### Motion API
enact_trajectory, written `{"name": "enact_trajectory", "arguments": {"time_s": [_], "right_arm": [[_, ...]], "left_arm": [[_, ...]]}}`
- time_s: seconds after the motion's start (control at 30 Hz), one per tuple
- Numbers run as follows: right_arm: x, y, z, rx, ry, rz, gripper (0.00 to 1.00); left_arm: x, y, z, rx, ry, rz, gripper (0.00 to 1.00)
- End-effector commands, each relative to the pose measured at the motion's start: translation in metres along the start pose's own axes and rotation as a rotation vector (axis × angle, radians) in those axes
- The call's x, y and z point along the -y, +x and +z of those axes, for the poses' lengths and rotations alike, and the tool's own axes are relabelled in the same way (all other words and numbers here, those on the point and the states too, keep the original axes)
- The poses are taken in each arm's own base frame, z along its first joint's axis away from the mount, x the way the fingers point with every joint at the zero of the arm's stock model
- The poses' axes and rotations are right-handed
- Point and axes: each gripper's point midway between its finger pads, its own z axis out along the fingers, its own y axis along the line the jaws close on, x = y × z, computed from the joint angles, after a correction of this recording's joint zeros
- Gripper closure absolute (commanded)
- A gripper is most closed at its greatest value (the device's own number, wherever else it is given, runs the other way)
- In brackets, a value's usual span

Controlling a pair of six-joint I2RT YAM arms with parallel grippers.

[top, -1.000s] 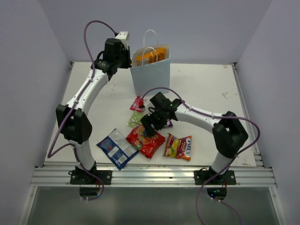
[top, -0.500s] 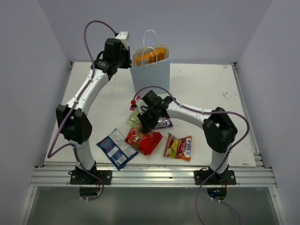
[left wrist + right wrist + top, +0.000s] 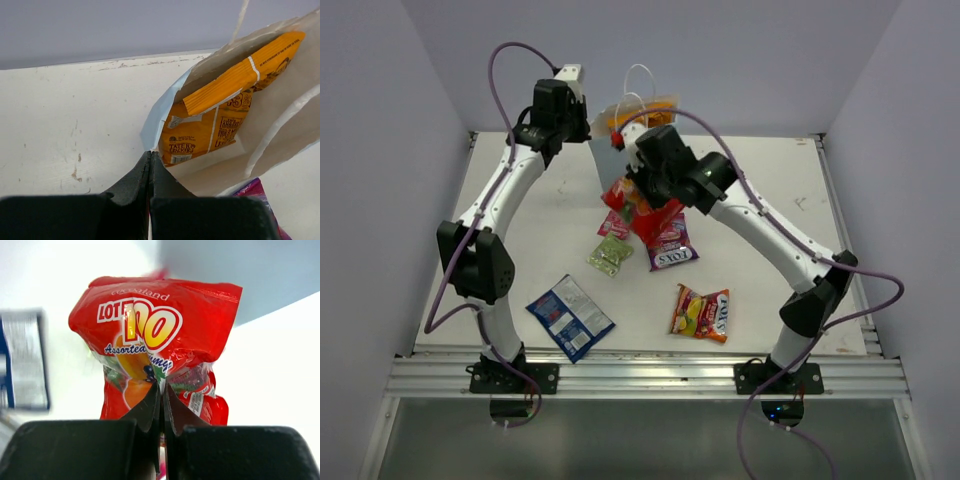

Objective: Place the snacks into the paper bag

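Observation:
My right gripper (image 3: 638,192) is shut on the red candy bag (image 3: 642,210) (image 3: 150,335) and holds it in the air just in front of the paper bag (image 3: 604,125). My left gripper (image 3: 151,156) is shut on the bag's near rim (image 3: 156,122), and the mouth gapes open. The orange chip bag (image 3: 210,125) (image 3: 663,104) stands inside. On the table lie the purple packet (image 3: 670,250), the pink sachet (image 3: 613,226), the green sachet (image 3: 610,255), the blue-white packet (image 3: 570,317) and the yellow-red bag (image 3: 702,313). My right arm hides part of the paper bag from above.
The white table (image 3: 760,190) has raised rails along its left and right edges, and grey walls close in on three sides. The arm bases stand on the metal rail (image 3: 640,375) at the near edge.
My right gripper shut on the red candy bag and lifted it from the near table up toward the paper bag. The left gripper shifted slightly with the bag's rim.

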Motion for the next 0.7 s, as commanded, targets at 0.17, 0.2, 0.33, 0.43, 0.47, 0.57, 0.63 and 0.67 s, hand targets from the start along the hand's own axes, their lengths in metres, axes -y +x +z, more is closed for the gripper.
{"name": "enact_trajectory", "arguments": {"time_s": [0.17, 0.2, 0.33, 0.43, 0.47, 0.57, 0.63, 0.67], "right_arm": [[0.150, -0.159, -0.108, 0.576, 0.463, 0.218, 1.00], [0.169, -0.166, -0.111, 0.612, 0.493, 0.260, 1.00], [0.203, -0.213, -0.132, 0.830, 0.532, 0.374, 1.00], [0.210, -0.242, -0.145, 0.983, 0.542, 0.410, 1.00], [0.213, -0.253, -0.156, 1.054, 0.546, 0.422, 1.00], [0.218, -0.268, -0.156, 1.126, 0.539, 0.426, 1.00], [0.215, -0.273, -0.148, 1.142, 0.486, 0.440, 1.00], [0.215, -0.273, -0.141, 1.139, 0.459, 0.456, 1.00]], "left_arm": [[0.001, -0.024, 0.000, 0.062, 0.014, 0.007, 1.00], [0.002, -0.024, 0.000, 0.062, 0.021, 0.006, 1.00], [0.006, -0.020, 0.002, 0.048, 0.043, -0.003, 1.00], [0.009, -0.017, 0.002, 0.039, 0.056, -0.013, 1.00], [0.009, -0.017, 0.002, 0.037, 0.060, -0.020, 1.00], [0.012, -0.014, 0.002, 0.030, 0.076, -0.030, 1.00], [0.014, -0.014, 0.002, 0.027, 0.082, -0.035, 1.00], [0.015, -0.013, 0.002, 0.026, 0.086, -0.035, 1.00]]}}
